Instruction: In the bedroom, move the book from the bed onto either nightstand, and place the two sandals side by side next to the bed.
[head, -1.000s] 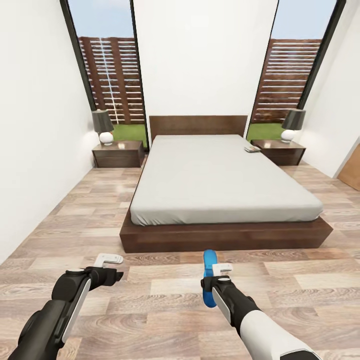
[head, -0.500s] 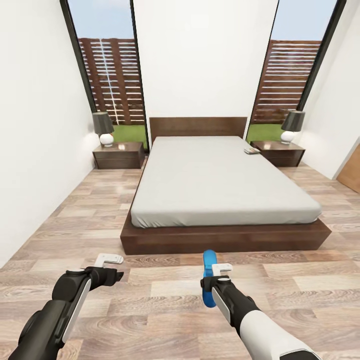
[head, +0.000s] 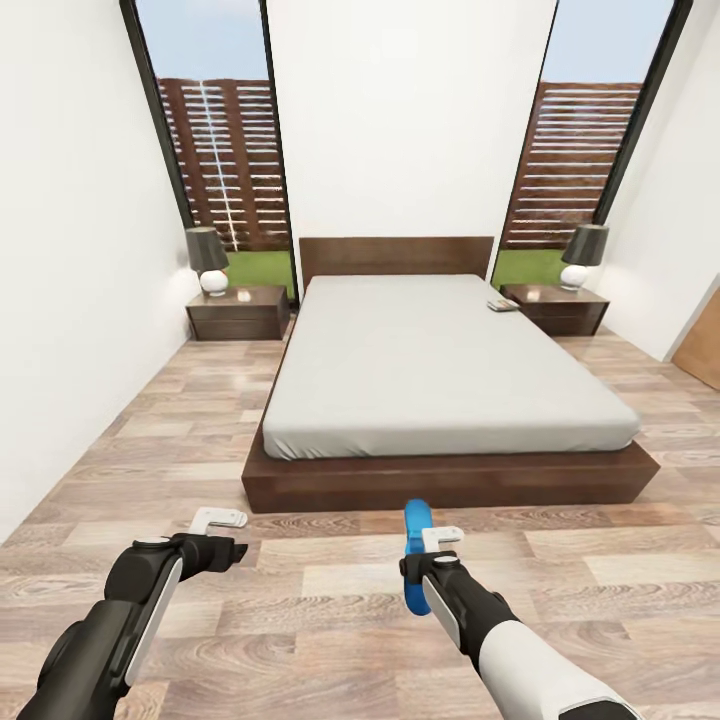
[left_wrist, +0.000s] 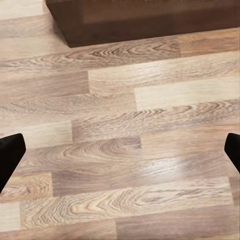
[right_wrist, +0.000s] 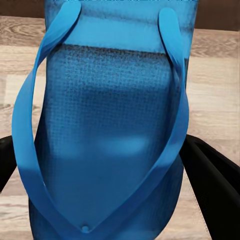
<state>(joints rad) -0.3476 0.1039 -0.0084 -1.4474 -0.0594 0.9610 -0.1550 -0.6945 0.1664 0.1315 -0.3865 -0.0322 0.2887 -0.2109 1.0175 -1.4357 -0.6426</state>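
Compared with the earlier head views, the whole picture has shifted slightly: the bed (head: 440, 385) and both nightstands sit a little lower and smaller in frame, which indicates camera movement rather than movement of the furniture. The arms and the held sandal (head: 416, 560) are placed as before.

The right gripper (head: 425, 560) is clenched on a blue sandal, held on edge above the wood-plank floor (head: 300, 590) just short of the foot of the bed. In the right wrist view the sandal (right_wrist: 107, 135) is seen sole-on with its blue straps, a black finger (right_wrist: 215, 185) at either side.

The left gripper (head: 225, 535) is released and carries nothing; in the left wrist view its fingers (left_wrist: 10, 155) are seen spread at both frame edges over bare floor, with a corner of the dark bed frame (left_wrist: 135, 22) beyond.

A small flat object (head: 503, 305), probably the book, lies on the mattress near the right nightstand (head: 556, 307); its cover cannot be made out. The left nightstand (head: 238, 312) and the right one each carry a lamp (head: 209, 260).
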